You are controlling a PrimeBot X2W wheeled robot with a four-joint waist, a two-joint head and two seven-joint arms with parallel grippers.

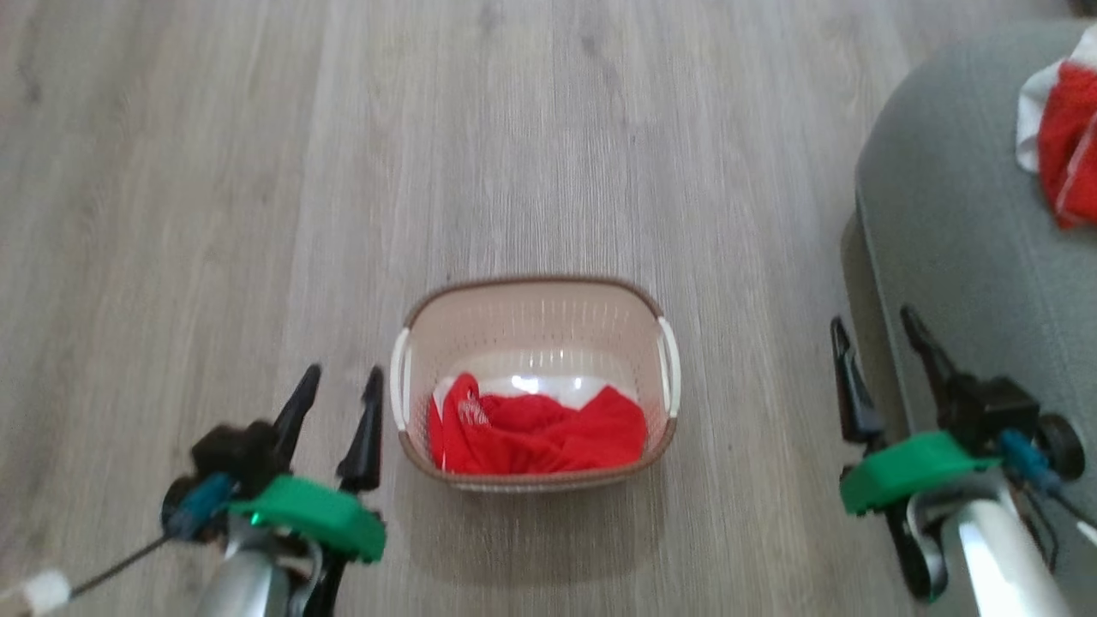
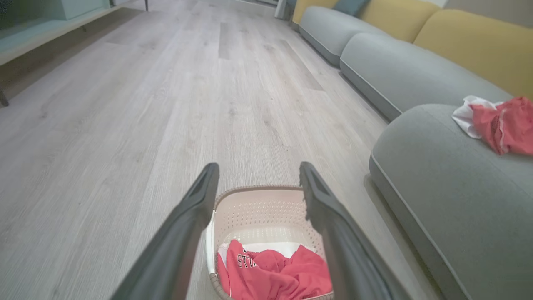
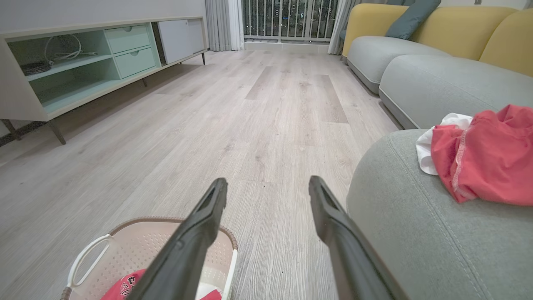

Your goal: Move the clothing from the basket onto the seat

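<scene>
Both pairs of jaws gape empty; the clothing [image 1: 536,433] in the basket [image 1: 531,280] lies just right of the left gripper [image 1: 343,373], farther from the right gripper [image 1: 872,319] by the seat [image 1: 960,223].

I'm seeing the basket [image 1: 536,326] sitting on the floor [image 1: 257,171] straight ahead, with clothing [image 1: 540,437] lying in its near half. The seat [image 1: 960,257] is standing well to its right, with another garment [image 1: 1067,146] lying on it. My left gripper [image 1: 343,372] is hovering just left of the basket, and my right gripper [image 1: 873,317] beside the seat's edge.
</scene>
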